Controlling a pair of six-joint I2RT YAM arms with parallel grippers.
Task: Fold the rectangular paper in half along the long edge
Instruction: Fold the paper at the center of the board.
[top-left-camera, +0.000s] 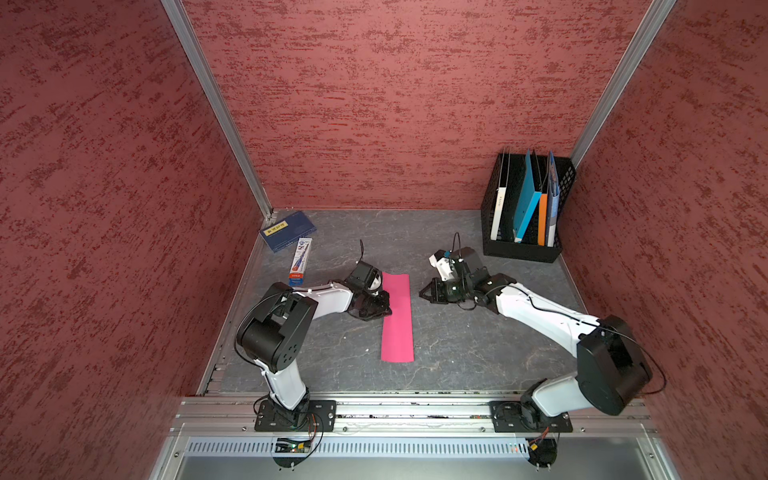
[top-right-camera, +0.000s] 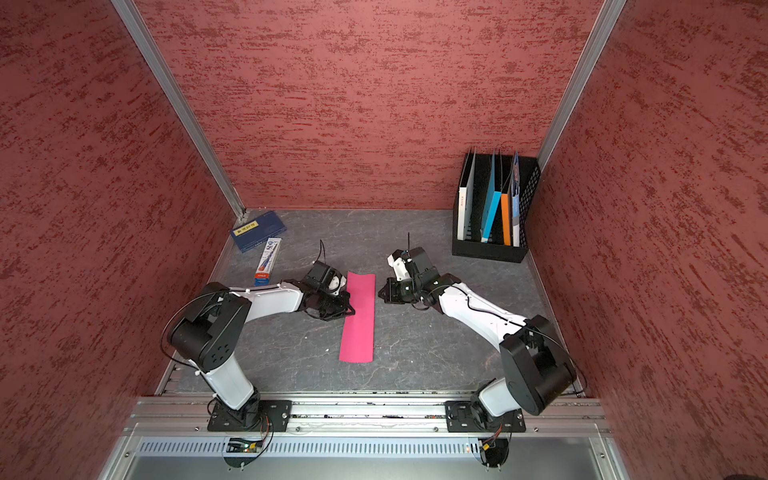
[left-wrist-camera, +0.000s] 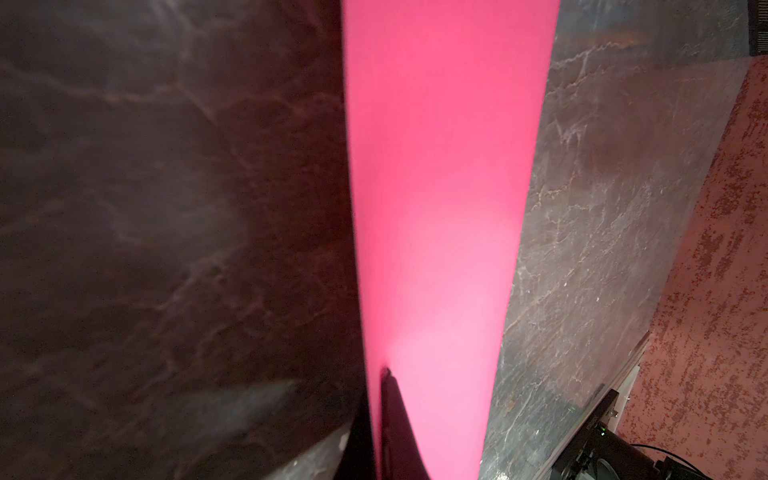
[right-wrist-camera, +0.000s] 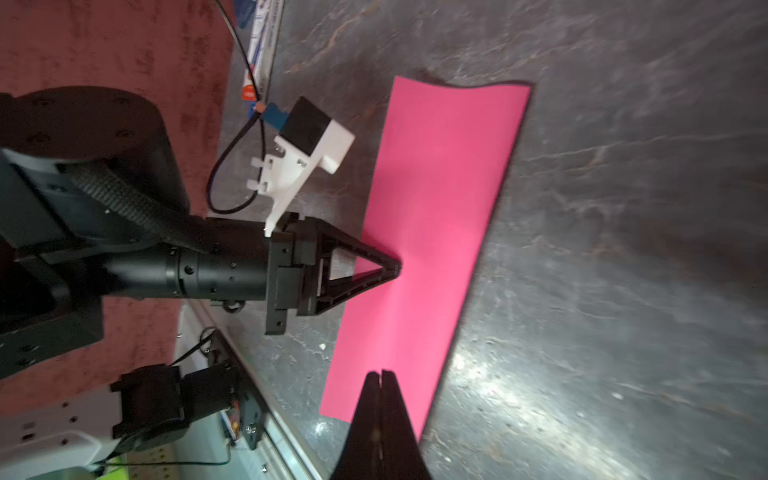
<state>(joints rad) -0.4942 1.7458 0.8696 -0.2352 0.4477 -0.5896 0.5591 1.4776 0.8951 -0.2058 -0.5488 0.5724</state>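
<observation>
- Because the fold has to run along its length, the rectangular paper (top-left-camera: 397, 320) lies doubled over on the table (top-left-camera: 457, 357) between the 2 arms, with 1 long side facing each of them.
- Rolled onto its side so that its jaws stack 1 above the other, the left gripper (top-left-camera: 386, 309) is clenched on the sheet's left long edge, a little beyond the middle of its length. In the left wrist view a sliver of pink runs between the fingers (left-wrist-camera: 397, 415). That flat pinch suits a thin sheet lying on a hard surface.
- The right gripper (top-left-camera: 422, 293) has its jaws pressed together on nothing. Its tip is just beside the right long edge, not touching it, roughly opposite the left one.
- Judgement: the sheet is already doubled over lengthwise, with the fold on the right. The left edge seems held so the 2 layers stay together, and the closed right tip looks placed to pin or flatten.
- Risk: with only 1 pinch point, the near end may shift and skew the fold.
</observation>
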